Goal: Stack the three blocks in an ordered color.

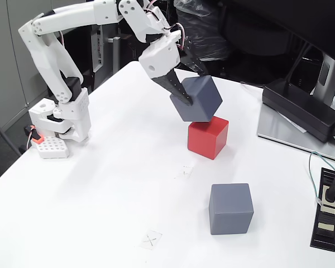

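Observation:
A bright red block [207, 137] rests on the white table [117, 184] right of centre. Just above it a dark slate grey block [199, 99] hangs tilted, its lower corner at or touching the red block's top. My gripper [185, 92] is shut on this grey block; one dark finger [176, 88] runs down its left face and the other is hidden behind it. A second grey block [230, 208] stands alone on the table nearer the front, below and right of the red one.
A black power adapter [303, 108] lies at the right on a monitor's base [290, 135]. A black power strip [327, 209] with a cable sits at the right edge. The arm's white base [61, 120] stands at the left. Small cross marks [151, 240] dot the table.

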You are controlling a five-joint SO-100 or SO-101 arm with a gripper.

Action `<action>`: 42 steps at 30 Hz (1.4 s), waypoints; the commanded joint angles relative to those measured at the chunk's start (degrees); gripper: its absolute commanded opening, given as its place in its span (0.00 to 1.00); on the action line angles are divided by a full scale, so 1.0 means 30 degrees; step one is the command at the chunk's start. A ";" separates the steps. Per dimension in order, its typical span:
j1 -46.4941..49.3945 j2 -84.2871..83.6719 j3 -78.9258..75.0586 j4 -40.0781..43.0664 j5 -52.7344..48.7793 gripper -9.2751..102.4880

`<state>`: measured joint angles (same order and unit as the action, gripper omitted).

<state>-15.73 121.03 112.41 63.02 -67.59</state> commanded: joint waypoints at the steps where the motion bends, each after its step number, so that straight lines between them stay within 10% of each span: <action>1: -0.0674 0.0059 -0.0176 -0.0293 0.0176 0.24; 42: 0.0146 -0.1963 -0.0293 -0.1904 0.0205 0.24</action>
<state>-15.64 114.52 112.41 57.92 -67.59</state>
